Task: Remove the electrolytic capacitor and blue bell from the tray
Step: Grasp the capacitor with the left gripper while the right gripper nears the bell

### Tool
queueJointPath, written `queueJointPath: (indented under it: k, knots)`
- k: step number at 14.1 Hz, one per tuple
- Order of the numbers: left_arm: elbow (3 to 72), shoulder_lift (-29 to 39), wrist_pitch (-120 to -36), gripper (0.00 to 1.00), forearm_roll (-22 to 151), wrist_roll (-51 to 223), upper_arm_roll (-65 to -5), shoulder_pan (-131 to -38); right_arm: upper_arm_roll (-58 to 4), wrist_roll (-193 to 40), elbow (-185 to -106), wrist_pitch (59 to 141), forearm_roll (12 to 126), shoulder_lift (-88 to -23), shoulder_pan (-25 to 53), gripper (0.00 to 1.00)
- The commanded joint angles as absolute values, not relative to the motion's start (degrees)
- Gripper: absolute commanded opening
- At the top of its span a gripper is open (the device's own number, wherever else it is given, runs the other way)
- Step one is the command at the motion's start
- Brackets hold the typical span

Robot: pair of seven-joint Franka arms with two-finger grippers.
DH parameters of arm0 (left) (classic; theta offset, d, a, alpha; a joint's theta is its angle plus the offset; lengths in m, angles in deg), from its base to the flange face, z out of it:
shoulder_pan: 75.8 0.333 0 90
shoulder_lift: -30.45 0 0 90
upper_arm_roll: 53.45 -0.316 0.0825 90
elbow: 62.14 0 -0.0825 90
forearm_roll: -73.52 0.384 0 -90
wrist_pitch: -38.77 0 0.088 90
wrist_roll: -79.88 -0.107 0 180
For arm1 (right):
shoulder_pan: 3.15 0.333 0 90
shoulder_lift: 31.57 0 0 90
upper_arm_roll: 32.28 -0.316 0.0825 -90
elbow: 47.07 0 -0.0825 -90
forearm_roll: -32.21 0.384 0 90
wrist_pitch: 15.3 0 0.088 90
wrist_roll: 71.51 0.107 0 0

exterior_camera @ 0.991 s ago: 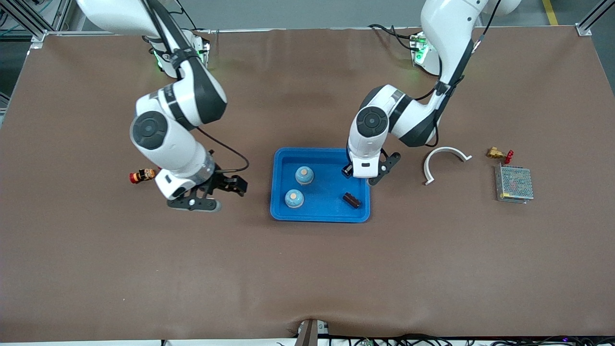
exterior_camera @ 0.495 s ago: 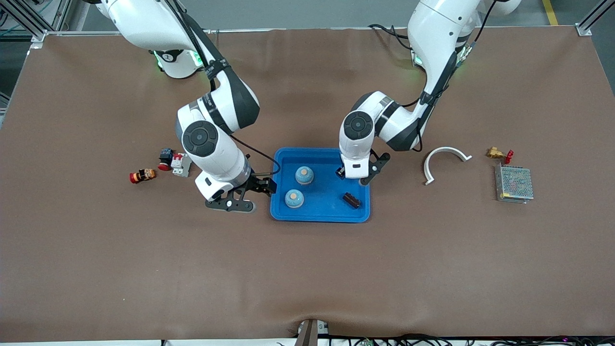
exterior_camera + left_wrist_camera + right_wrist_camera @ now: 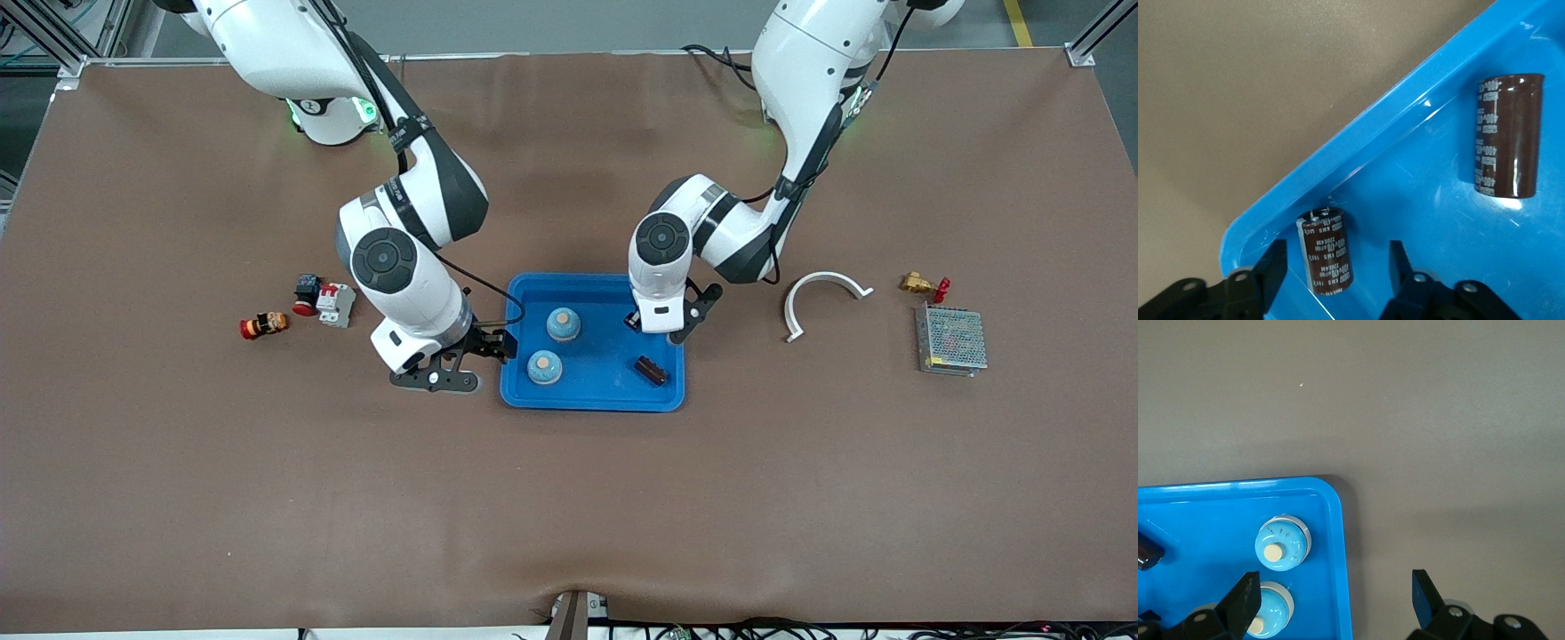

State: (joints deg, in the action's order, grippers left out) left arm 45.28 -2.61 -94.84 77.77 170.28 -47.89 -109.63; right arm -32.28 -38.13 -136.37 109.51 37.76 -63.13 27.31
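Brown capacitor [image 3: 1327, 252] between left fingers [image 3: 1275, 267]

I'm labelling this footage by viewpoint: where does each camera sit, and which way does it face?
Front view: high across the table, facing the bases; shows the left arm, right arm and blue tray.
Left wrist view: on the left wrist, looking down into a tray corner; left claw straddles a capacitor.
Right wrist view: on the right wrist, looking down over the tray's edge at two bells; right claw open.
Shared: all three show the tray.
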Motion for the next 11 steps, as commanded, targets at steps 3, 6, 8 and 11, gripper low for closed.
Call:
queueJointPath:
  k: [3,6,8,11]
  knots:
    - [44.5,-3.7,-94.4,0.57,79.1,172.1,-48.3,-110.2,-31.8,-36.8,-133.1,109.3,36.4,-66.1,29.3,1.00]
    - [44.5,-3.8,-94.4,0.28,79.1,173.1,-48.3,-110.2,-31.8,-36.7,-131.6,109.7,36.4,-67.9,29.5,1.00]
    - [44.5,-3.8,-94.4,0.03,79.1,173.6,-48.3,-110.2,-31.8,-36.8,-131.7,111.3,36.5,-68.5,29.9,1.00]
    - [43.7,-2.8,-94.1,0.00,79.1,173.0,-48.4,-110.2,-31.8,-36.8,-131.5,111.4,36.4,-69.1,30.4,1.00]
